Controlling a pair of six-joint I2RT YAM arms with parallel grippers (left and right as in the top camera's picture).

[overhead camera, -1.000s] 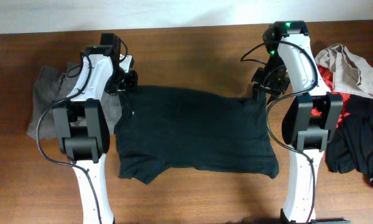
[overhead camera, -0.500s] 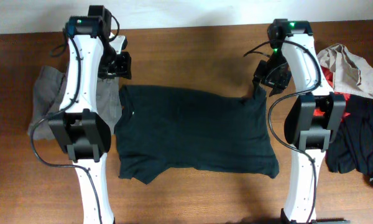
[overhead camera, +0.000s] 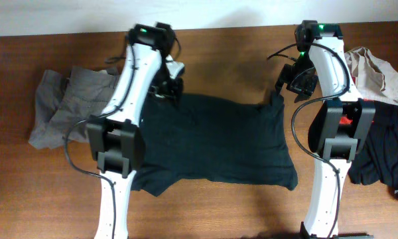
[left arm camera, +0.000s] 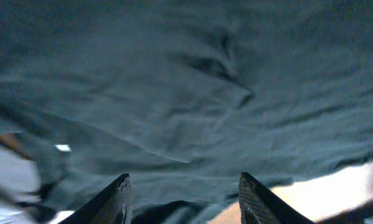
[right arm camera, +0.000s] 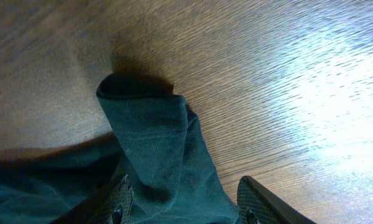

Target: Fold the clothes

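Observation:
The clothes being worked on are a black T-shirt (overhead camera: 212,143), spread flat across the middle of the wooden table. My left gripper (overhead camera: 168,86) hovers over its upper left edge. In the left wrist view the left gripper (left arm camera: 185,186) stands open above blurred dark fabric (left arm camera: 193,93), with nothing pinched. My right gripper (overhead camera: 292,81) is just above the shirt's upper right corner (overhead camera: 274,101). In the right wrist view the right gripper (right arm camera: 185,193) is open, and the bunched corner (right arm camera: 150,130) lies loose between the spread fingers.
Grey trousers (overhead camera: 66,109) lie crumpled at the left edge. A heap of beige (overhead camera: 375,73), red (overhead camera: 349,85) and black (overhead camera: 381,153) clothes sits at the right. Both arm bases stand at the table's front, beside the shirt.
The left arm rose and moved right, over the shirt's upper left edge. The right gripper opened wider, and the shirt corner now lies loose.

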